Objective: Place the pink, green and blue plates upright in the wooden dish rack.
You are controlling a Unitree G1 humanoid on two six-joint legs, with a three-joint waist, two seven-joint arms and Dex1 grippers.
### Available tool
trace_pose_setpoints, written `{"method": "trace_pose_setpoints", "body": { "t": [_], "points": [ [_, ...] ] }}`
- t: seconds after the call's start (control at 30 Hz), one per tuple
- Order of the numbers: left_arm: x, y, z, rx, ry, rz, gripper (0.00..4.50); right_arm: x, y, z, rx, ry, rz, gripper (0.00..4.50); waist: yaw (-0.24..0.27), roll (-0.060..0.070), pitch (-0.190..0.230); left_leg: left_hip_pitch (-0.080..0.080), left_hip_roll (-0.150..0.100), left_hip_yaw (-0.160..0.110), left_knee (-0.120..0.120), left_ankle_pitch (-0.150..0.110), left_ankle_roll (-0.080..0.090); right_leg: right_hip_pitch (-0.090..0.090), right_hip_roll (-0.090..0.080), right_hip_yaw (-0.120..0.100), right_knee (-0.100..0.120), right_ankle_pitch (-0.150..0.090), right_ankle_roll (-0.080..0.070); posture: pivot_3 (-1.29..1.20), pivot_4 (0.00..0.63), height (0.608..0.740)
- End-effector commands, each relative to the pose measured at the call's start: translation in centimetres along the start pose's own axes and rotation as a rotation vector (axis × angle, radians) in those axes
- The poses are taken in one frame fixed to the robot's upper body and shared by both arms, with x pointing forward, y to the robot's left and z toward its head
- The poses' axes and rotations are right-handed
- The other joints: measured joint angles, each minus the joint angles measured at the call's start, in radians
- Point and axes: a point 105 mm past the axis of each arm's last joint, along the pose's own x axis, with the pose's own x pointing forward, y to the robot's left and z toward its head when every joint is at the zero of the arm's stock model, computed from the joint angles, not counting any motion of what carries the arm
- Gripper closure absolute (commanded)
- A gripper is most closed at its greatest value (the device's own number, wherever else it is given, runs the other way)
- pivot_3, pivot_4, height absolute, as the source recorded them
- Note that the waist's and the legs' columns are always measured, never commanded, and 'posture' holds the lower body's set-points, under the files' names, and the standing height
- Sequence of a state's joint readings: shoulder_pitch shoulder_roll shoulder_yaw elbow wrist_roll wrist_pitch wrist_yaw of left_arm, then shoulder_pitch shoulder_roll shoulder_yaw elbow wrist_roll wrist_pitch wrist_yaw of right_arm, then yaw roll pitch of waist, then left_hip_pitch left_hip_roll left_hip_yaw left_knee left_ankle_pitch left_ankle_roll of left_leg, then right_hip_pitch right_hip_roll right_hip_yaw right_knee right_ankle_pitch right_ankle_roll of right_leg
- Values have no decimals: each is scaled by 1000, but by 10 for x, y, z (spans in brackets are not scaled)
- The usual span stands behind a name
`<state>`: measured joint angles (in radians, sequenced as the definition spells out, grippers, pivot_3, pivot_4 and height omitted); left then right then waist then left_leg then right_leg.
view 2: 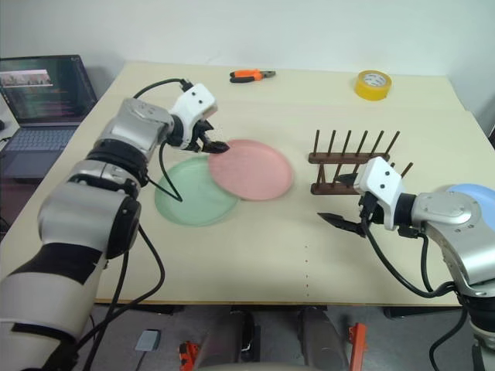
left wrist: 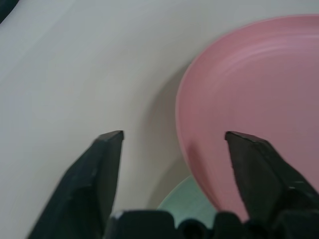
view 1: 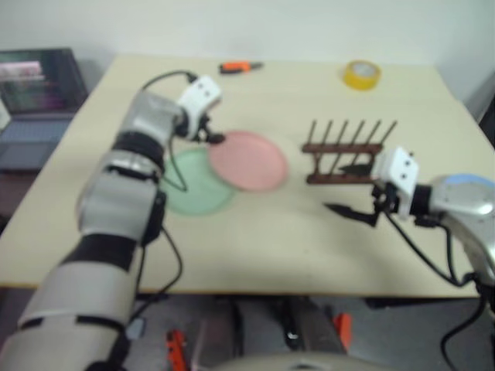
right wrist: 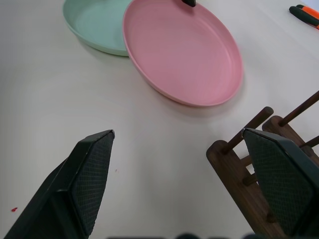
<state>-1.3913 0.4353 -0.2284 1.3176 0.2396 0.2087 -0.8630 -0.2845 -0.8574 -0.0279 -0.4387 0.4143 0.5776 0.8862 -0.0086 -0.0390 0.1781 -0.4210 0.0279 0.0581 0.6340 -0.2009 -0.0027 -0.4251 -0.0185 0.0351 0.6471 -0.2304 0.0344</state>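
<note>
Jaws straddling the pink plate [view 2: 250, 169]'s left rim — your left gripper [view 2: 213, 144] isn't clamped yet — where it overlaps the green plate [view 2: 189, 197], while your right gripper [view 2: 346, 200] waits spread wide beside the empty wooden dish rack [view 2: 349, 162].

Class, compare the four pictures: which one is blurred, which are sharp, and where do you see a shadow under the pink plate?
Left eye view: soft and smeared throughout, the dark wooden peg rack included. Right eye view: crisp, with even light on the beige table. Left wrist view: the round pale pink plate is soft-edged, and a dim shadow lies beside its rim. Right wrist view: sharp, with a faint shadow under that plate's near edge.
</note>
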Motion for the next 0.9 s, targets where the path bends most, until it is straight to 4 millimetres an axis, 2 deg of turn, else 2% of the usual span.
{"method": "trace_pose_setpoints", "body": {
  "t": [0.03,0.2,0.23,0.5,0.73,0.9],
  "points": [
    [-2,3,4,2,-23,13,2369,-6,-4,12,-48,-24,-26,0,0,0,0,0,0,0,0,0,0,0,0,0,0,0,0,0,150,740],
    [-2,4,2,-5,-22,16,4217,-3,-3,12,-46,-30,-22,0,0,0,0,0,0,0,0,0,0,0,0,0,0,0,0,0,150,740],
    [-2,4,2,-6,-22,19,4459,-3,-3,12,-46,-30,-21,0,0,0,0,0,0,0,0,0,0,0,0,0,0,0,0,0,150,740],
    [-5,8,3,-7,-28,32,4459,1,-2,12,-46,-34,-15,0,0,0,0,0,0,0,2,0,0,1,0,0,0,1,1,0,150,740],
    [-19,20,27,-79,-140,54,4459,2,-1,10,-38,-31,-13,0,0,0,0,-1,0,0,4,0,0,1,0,0,1,1,1,0,150,740],
    [-24,23,33,-80,-161,55,4459,4,-1,9,-37,-28,-13,0,0,0,0,-2,0,0,7,0,0,2,0,-1,1,1,2,0,150,740]
  ]
}}
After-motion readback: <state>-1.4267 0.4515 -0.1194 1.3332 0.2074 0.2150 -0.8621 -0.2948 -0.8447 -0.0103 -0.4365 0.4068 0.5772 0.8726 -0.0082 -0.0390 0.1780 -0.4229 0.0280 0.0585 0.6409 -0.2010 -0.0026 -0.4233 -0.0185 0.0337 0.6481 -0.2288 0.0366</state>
